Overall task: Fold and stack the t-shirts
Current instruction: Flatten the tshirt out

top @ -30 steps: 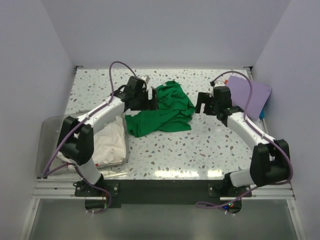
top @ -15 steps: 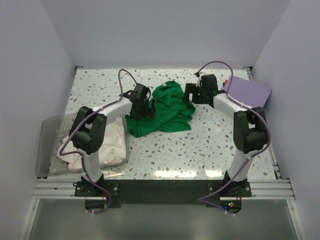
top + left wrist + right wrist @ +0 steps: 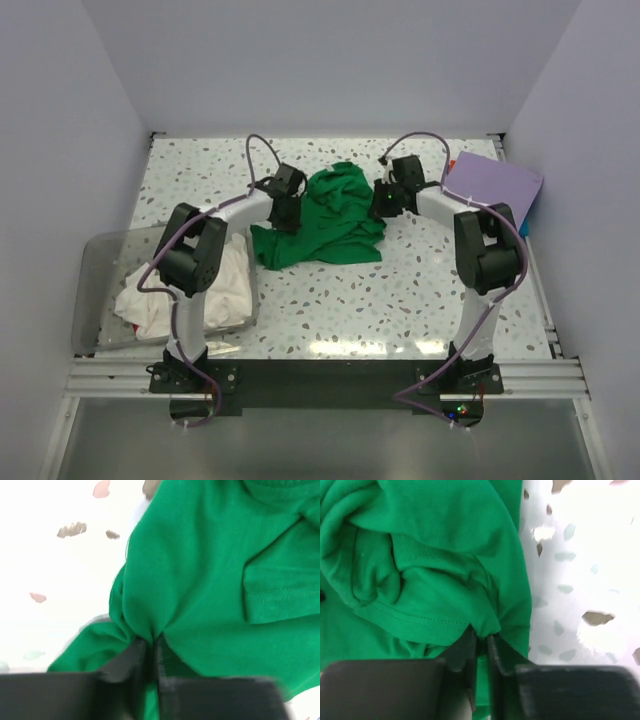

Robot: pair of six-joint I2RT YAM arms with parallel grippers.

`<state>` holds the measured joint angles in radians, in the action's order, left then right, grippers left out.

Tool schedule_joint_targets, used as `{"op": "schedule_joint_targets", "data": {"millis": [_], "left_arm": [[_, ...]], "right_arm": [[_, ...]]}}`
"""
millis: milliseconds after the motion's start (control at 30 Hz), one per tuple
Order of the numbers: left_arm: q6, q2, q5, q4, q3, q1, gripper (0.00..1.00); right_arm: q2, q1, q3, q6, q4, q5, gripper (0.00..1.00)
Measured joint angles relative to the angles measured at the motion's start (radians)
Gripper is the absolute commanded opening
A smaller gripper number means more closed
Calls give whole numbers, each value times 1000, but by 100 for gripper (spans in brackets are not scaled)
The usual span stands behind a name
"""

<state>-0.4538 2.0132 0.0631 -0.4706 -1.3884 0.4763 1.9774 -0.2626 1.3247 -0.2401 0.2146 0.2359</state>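
Note:
A crumpled bright green t-shirt (image 3: 330, 215) lies on the speckled table at centre back. My left gripper (image 3: 291, 208) is shut on its left edge; in the left wrist view the green t-shirt (image 3: 210, 570) bunches into a pinch between the black fingers (image 3: 125, 660) of that gripper (image 3: 151, 642). My right gripper (image 3: 378, 203) is shut on the right edge, and the green t-shirt (image 3: 435, 570) gathers at this gripper (image 3: 481, 639). A folded lavender-purple t-shirt (image 3: 495, 190) lies at the back right. White t-shirts (image 3: 195, 290) sit in a clear bin.
The clear plastic bin (image 3: 95, 290) stands at the near left beside the left arm's base. White walls close in the table on three sides. A blue edge (image 3: 528, 222) shows under the lavender shirt by the right wall.
Both arms reached inward onto the green t-shirt's two sides. Both grippers went from open to shut, pinching cloth. The shirt itself has barely shifted.

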Motion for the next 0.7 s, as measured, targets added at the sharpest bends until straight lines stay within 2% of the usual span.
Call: {"op": "schedule_joint_targets", "data": {"millis": [33, 200, 467, 633, 667, 700], "left_arm": [[2, 10, 0, 0, -14, 0, 0], [32, 95, 2, -8, -139, 0, 0], [80, 247, -29, 0, -375, 0, 0], [98, 307, -130, 51, -488, 3, 0], [101, 319, -156, 69, -511, 4, 2], [103, 329, -180, 90, -531, 5, 21]], "right_arm": [[-1, 0, -5, -2, 4, 3, 1], [-63, 0, -87, -13, 35, 21, 0], [-378, -3, -278, -102, 154, 51, 0], [-510, -24, -380, -181, 216, 110, 15], [-525, -28, -401, -195, 225, 127, 24], [-538, -32, -419, -211, 243, 142, 30]]}}
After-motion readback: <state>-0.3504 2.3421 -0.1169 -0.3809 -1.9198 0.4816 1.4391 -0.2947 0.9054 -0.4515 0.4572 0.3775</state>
